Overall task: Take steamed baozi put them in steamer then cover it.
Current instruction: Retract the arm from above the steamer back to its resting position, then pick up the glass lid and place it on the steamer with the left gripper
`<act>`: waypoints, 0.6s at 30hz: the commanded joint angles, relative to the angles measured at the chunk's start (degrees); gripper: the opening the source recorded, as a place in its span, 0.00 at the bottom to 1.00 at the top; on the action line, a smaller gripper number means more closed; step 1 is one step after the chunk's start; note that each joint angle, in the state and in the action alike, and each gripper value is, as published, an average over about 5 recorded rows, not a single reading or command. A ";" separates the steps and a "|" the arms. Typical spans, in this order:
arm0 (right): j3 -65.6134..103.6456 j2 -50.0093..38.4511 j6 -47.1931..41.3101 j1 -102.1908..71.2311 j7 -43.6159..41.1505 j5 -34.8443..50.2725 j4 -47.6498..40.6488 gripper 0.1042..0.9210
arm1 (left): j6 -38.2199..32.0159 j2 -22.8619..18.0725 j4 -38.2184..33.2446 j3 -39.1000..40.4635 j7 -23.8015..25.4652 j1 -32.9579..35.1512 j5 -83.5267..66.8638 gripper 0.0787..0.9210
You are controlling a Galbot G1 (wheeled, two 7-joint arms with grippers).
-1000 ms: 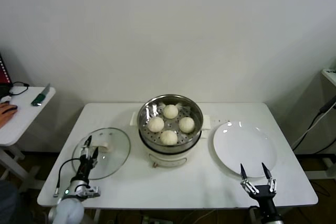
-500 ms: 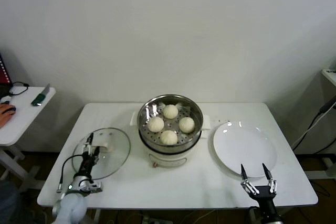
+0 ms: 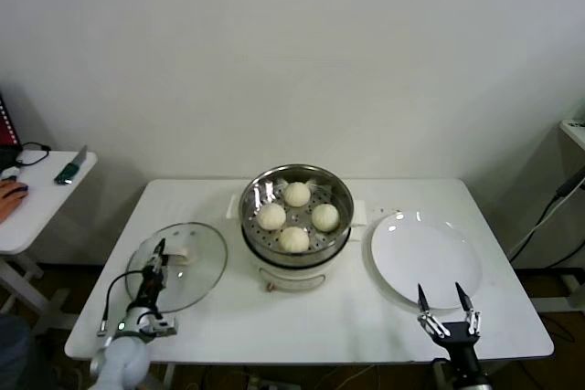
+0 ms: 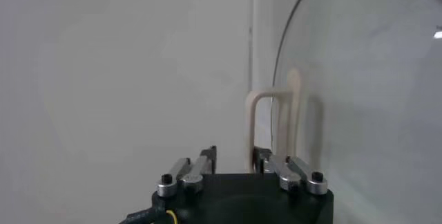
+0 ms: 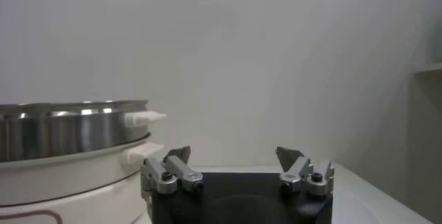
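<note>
Baozi: four steamed baozi (image 3: 296, 216) sit inside the steamer (image 3: 295, 219), at the table's (image 3: 347, 317) middle.
Cover: the glass cover (image 3: 179, 266) lies flat on the table, left of the steamer, apart from it.
Left gripper (image 3: 157, 258): over the cover, fingers drawn narrow around its cream handle (image 4: 275, 118); whether they press it I cannot tell.
Right gripper (image 3: 447, 304): fingers spread wide, holding nothing, at the near edge of the white plate (image 3: 426, 258).

The steamer (image 3: 296, 196) is shiny stainless steel with a perforated floor; its base (image 3: 291, 273) looks like smooth white plastic; the baozi (image 3: 293, 239) are matt, smooth dough; the cover (image 3: 196, 271) is clear glossy glass; the plate (image 3: 426, 258) gleams white; the counter (image 3: 366, 317) is matt white.
</note>
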 commanded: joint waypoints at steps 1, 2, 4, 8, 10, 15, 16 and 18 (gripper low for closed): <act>0.01 0.14 -0.28 -0.09 0.01 -0.35 0.84 0.88 | 0.09 -0.10 -0.86 0.32 0.01 0.48 0.27 0.32; 0.00 0.16 -0.31 -0.11 0.02 -0.41 0.99 0.88 | 0.13 -0.11 -1.07 0.35 0.04 0.57 0.27 0.29; 0.01 0.21 -0.37 -0.14 0.03 -0.51 1.26 0.88 | 0.23 -0.08 -1.58 0.32 0.09 0.74 0.19 0.22; 0.09 0.32 -0.51 -0.16 0.22 -0.76 1.74 0.88 | 0.42 0.27 -4.00 0.27 0.19 1.23 -0.78 0.10; 0.16 0.35 -0.54 -0.14 0.46 -1.03 1.86 0.88 | 0.67 0.71 -6.14 0.33 0.54 1.55 -1.81 0.07; 0.40 0.45 -0.48 -0.15 0.96 -1.57 2.10 0.88 | 1.76 3.26 -13.52 0.42 2.75 2.69 -5.92 0.07; 0.46 0.46 -0.48 -0.16 1.03 -1.63 2.16 0.88 | 2.02 4.00 -15.06 0.42 3.33 2.99 -6.73 0.07; 0.58 0.48 -0.51 -0.18 1.27 -1.82 2.29 0.88 | 3.01 5.79 -18.29 0.52 4.81 3.87 -8.57 0.07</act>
